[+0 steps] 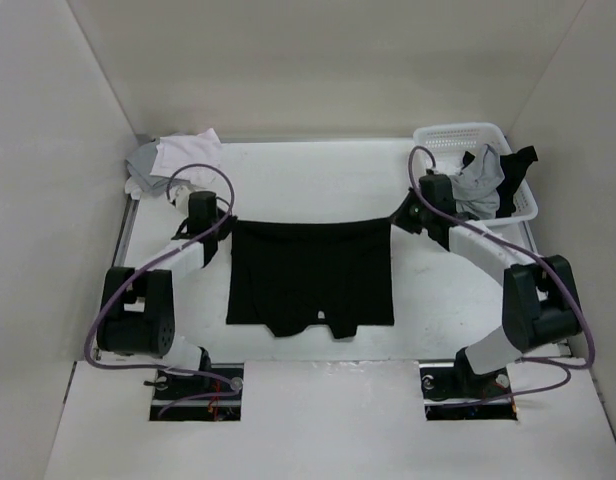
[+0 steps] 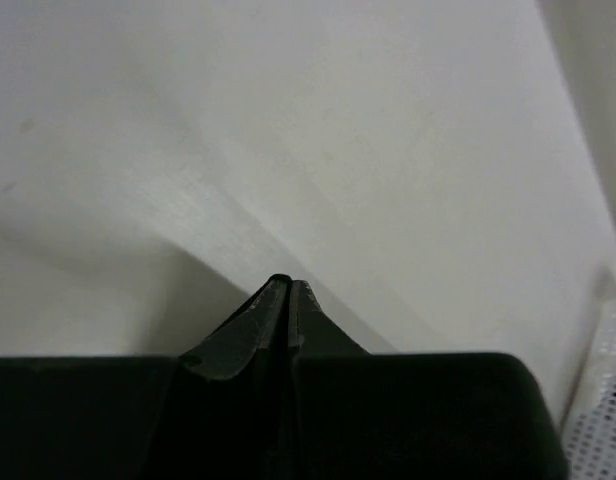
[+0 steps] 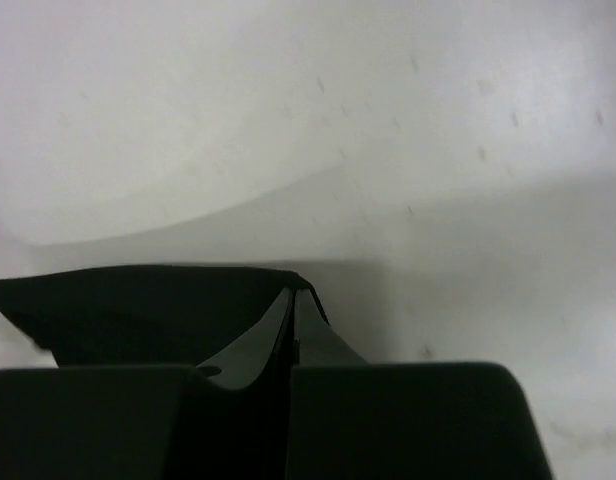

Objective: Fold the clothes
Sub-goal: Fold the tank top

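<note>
Clothes lie in three lots: a pair of black shorts (image 1: 310, 275) spread mid-desk (image 1: 318, 180), a white and grey pile (image 1: 178, 158) in the far left corner, and grey and black pieces (image 1: 485, 178) spilling from the basket (image 1: 458, 131) at far right.

The black pair is the one in work. The left hand (image 1: 226, 224) is clamped on its far left corner and the right hand (image 1: 396, 216) on its far right corner, fingers pressed together. The far hem runs taut between them, sagging slightly at the middle. The right wrist view shows black cloth pinched at the fingertips. The left wrist view shows closed fingers, but the cloth there is hard to make out. The rest of the pair appears to lie flat, its near edge uneven.

This looks like the start of a fold, with the corners gripped and the cloth stretched. The next move likely calls for both hands to carry the far hem toward the near edge at an even pace, keeping it taut so the halves meet square.

Bare desk lies beyond the shorts and to either side, and the desk's near edge is close to the near hem. The pile sits just behind the left hand and the basket just beside the right arm, so wide outward swings could snag them.
</note>
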{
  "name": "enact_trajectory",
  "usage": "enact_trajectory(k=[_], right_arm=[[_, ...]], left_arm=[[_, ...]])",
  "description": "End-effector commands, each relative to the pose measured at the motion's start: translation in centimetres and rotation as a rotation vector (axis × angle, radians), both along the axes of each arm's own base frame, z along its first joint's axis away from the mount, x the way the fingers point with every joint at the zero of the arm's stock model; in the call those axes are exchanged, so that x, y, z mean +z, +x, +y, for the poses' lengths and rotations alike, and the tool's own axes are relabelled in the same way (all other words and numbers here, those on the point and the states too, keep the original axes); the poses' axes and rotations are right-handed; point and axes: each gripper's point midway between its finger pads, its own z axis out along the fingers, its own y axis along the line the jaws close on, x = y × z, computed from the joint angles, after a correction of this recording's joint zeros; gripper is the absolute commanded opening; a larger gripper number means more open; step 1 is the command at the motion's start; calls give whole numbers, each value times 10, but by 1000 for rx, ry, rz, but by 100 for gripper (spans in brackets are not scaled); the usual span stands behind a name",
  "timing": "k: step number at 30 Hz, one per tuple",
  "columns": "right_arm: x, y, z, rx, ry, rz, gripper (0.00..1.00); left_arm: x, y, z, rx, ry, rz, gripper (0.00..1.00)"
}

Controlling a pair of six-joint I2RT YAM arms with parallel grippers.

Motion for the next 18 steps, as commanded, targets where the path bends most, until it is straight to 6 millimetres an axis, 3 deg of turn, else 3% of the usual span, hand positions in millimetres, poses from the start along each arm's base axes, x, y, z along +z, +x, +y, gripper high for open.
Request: enact_trajectory(k=[1,3,6,13,18], right_arm=[[71,55,10,38,82,-238,0],[73,48,8,41,70,-243,0],[66,18,5,40,75,-236,0],[29,-76,7,50,109,-210,1],[4,-111,11,72,102,-164,2]], left_arm=[[103,61,-12,-6,-99,-327,0],[115,56,-16,-21,-103,-354,1],[113,19,-13,-21,-105,-365,1],[62,-81,-2,-48,-113,-315,3],[26,-110,6,-48,-94,-250,5]])
